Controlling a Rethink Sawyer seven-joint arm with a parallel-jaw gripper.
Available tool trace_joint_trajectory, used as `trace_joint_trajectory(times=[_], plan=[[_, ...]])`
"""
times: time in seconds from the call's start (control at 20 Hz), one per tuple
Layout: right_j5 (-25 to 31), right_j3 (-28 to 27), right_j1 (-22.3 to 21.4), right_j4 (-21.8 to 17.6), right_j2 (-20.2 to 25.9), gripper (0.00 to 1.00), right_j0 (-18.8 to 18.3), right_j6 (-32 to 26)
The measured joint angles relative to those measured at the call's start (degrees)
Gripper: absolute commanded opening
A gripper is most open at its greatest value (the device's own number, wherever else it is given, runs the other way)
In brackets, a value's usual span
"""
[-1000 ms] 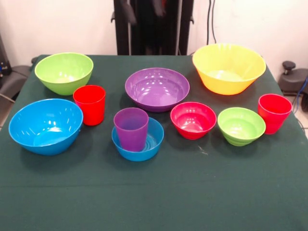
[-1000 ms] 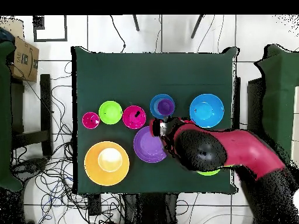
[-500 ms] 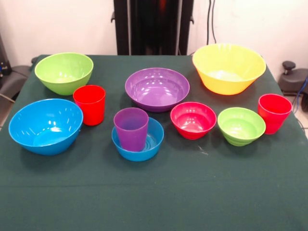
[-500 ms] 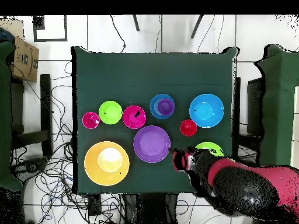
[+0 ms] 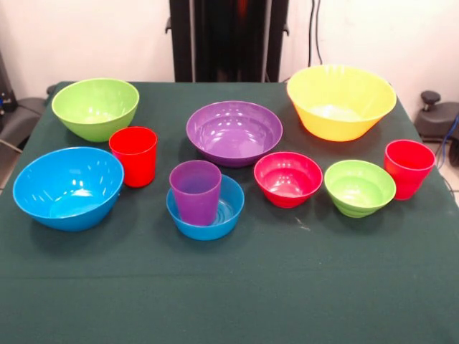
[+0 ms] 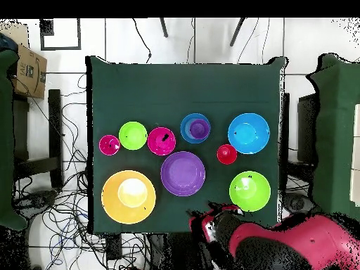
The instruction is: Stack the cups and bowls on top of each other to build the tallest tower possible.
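1. Ten pieces stand apart on the green surface (image 5: 237, 294), and only one pair is stacked: the purple cup (image 5: 195, 191) sits upright inside the small blue bowl (image 5: 206, 208).
2. Just behind that small blue bowl sits the purple bowl (image 5: 234, 131); the red-pink bowl (image 5: 287, 178) is beside it on the right.
3. The gripper (image 6: 209, 226) hangs above the surface near its edge, well clear of the small blue bowl, touching nothing.
4. Whether its fingers are spread, I cannot tell.
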Motion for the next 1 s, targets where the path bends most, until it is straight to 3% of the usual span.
trace_joint_trajectory(times=[0.15,0.5,1.0], plan=[[-0.5,0.78,-0.47,-2.3,1.6,1.0,0.25,0.0],[-2.93,3.24,0.33,-8.62,0.51,1.0,2.99,0.0],[-5.94,6.02,3.06,-17.94,-6.57,1.0,8.32,0.0]])
